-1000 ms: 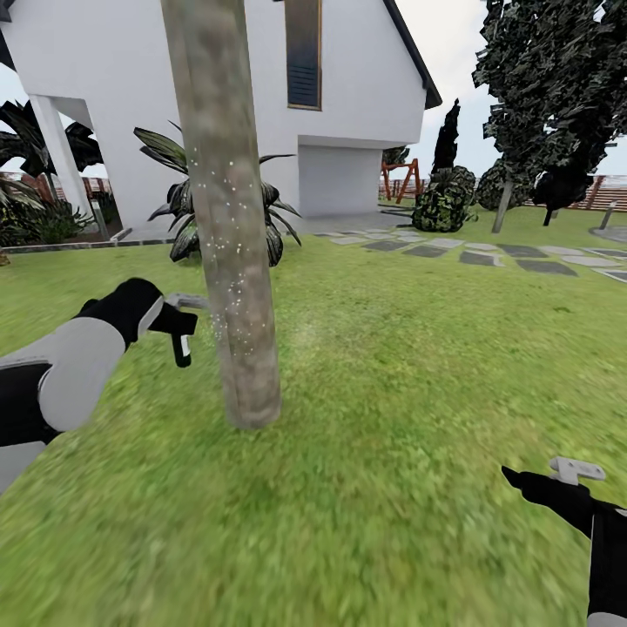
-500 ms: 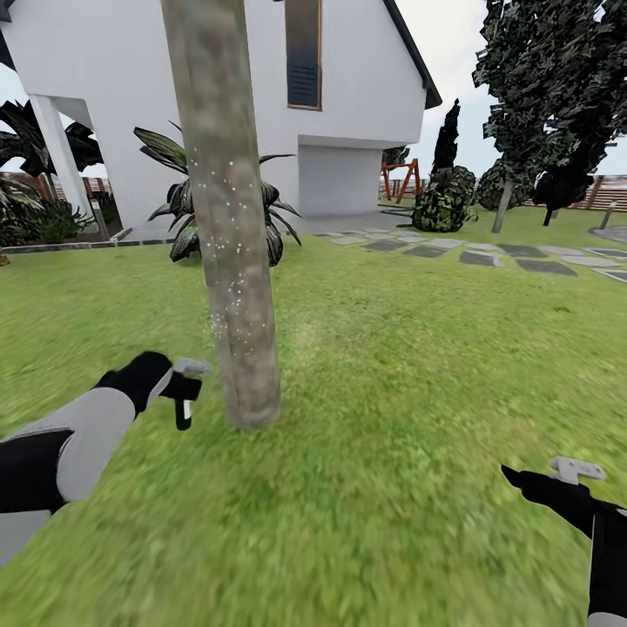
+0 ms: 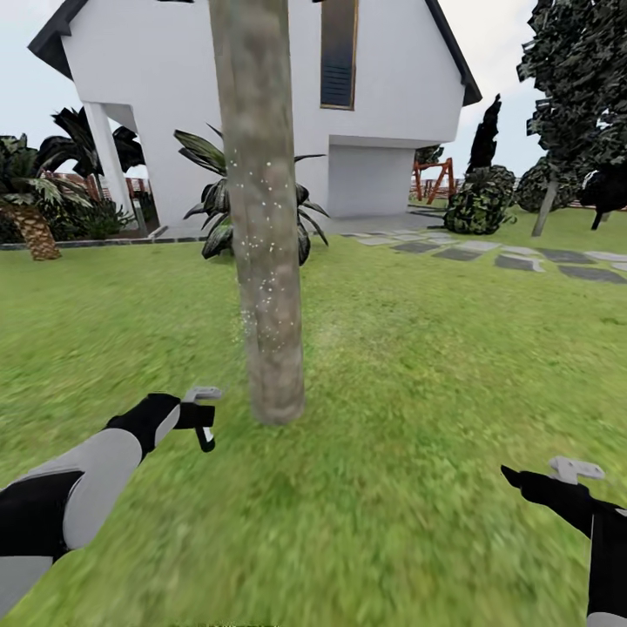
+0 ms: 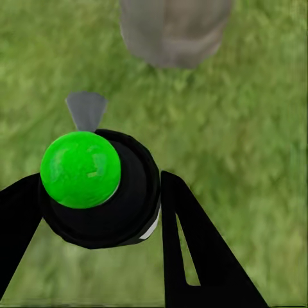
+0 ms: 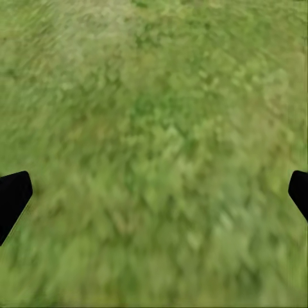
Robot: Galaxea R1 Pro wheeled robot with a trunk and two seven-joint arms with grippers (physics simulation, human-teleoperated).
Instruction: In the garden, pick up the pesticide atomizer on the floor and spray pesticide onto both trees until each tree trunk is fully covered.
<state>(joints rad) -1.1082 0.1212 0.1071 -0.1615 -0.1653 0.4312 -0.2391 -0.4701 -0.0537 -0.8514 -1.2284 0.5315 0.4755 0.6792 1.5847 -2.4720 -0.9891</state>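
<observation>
Atomizer: the pesticide atomizer point(image 3: 205, 427) was a slim black little thing with a grey nozzle; from the left wrist it point(image 4: 102, 189) showed a round black body with a bright green cap.
Where: low over the grass point(image 3: 418, 366), just left of the tree trunk point(image 3: 266, 261) base.
Left gripper point(image 3: 193, 416): clamped on the atomizer, fingers point(image 4: 192, 250) either side.
Trunk: grey-brown, speckled with white dots.
Right gripper point(image 3: 531, 479): spread wide, nothing in it, fingertips point(image 5: 13, 196) at the picture edges.
Room: lots of bare lawn right of the trunk; white house point(image 3: 383, 96) and grey pavers point(image 3: 514, 259) well back.
</observation>
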